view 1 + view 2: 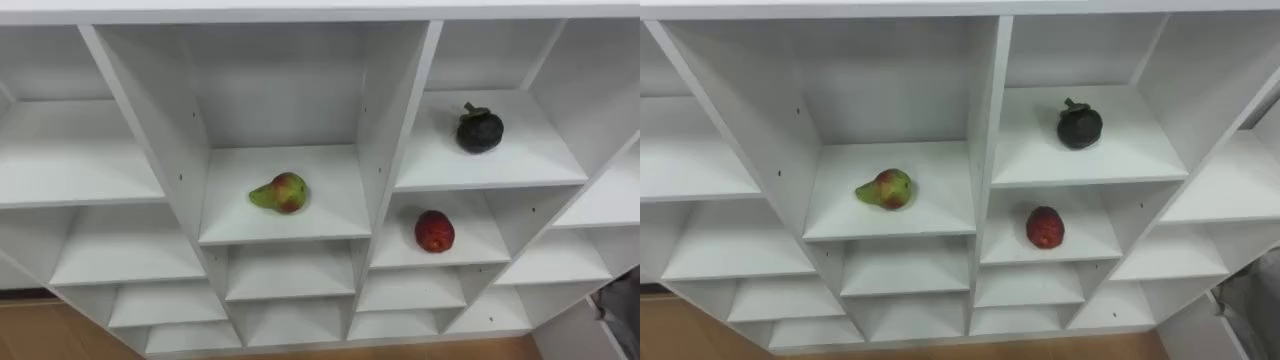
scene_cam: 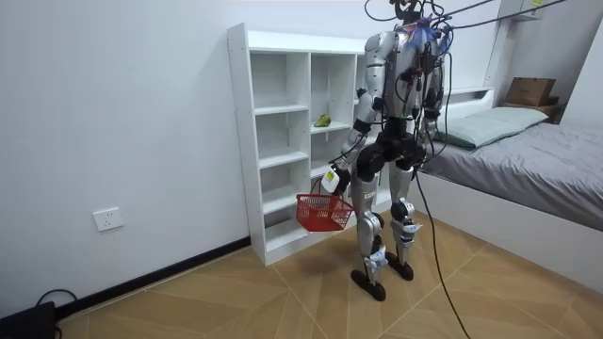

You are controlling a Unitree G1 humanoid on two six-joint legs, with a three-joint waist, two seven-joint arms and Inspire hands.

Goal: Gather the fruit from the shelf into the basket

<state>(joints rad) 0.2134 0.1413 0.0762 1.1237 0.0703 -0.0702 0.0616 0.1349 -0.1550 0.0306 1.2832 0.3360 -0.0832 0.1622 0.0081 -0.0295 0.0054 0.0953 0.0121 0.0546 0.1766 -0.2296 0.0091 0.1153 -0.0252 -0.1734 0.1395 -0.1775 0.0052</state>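
- Room view shows the robot standing upright, close in front of the white closet [image 2: 273, 141]. Its left robot hand [image 2: 334, 178] hangs low at its side, fingers hooked round the handle of a red basket [image 2: 323, 213].
- None of the fruit has been collected. A pear [image 1: 280, 193] lies on its side near the middle of the centre shelf board. A mangosteen [image 1: 480, 130] sits towards the back edge of the upper right board. A red fruit [image 1: 434, 231], probably an apple, rests mid-board in the compartment directly below the mangosteen.
- The step in hand looks like choosing and reaching for the first fruit. The pear seems the easiest start, being nearly straight ahead.
- Send the free arm in straight through the compartment's opening, clear of the upright dividers and the board above.
- The pear is tapered and may rock. Close on its wide body from above rather than nudging it towards the back edge.
- Raise the basket near the board's front edge, so the drop is short.
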